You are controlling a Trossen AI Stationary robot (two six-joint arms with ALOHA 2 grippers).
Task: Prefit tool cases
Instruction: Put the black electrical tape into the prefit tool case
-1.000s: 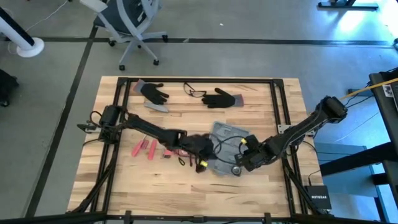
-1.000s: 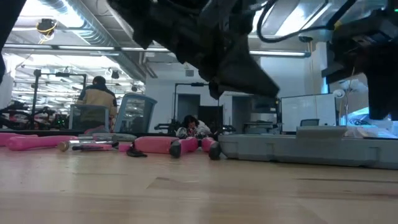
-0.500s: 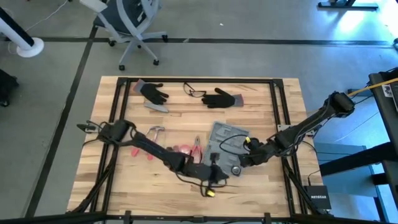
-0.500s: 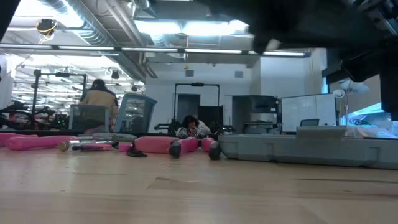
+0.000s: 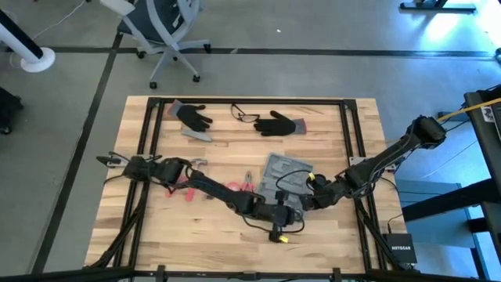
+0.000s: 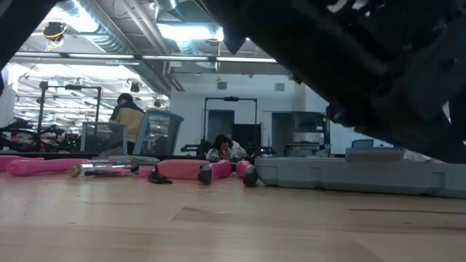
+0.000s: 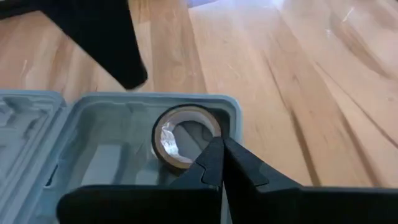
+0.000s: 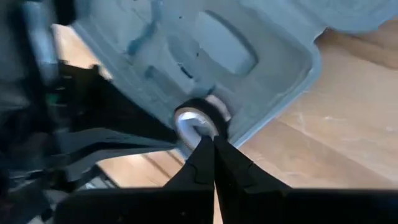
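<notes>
1. I see the wooden table (image 5: 235, 243) carrying everything, with both arms stretched low toward its near middle.
2. My left arm reaches from the left side across the table; the left gripper (image 5: 283, 222) sits at the near end of the tool case, fingers pressed together and holding nothing.
3. My right arm comes in from the right edge; the right gripper (image 5: 304, 205) is just beside the same end of the case, fingers likewise closed tight on nothing.
4. The tool case (image 5: 280, 172) lies open and flat, right of centre, its moulded grey slots facing up.
5. Two black gloves (image 5: 275, 124) rest at the far side, well apart from the case.
6. Loose red-handled tools (image 5: 235, 186) lie left of the case.
7. A roll of tape (image 7: 185, 134) stands in the corner compartment of the case, both sets of closed fingertips near it.
</notes>
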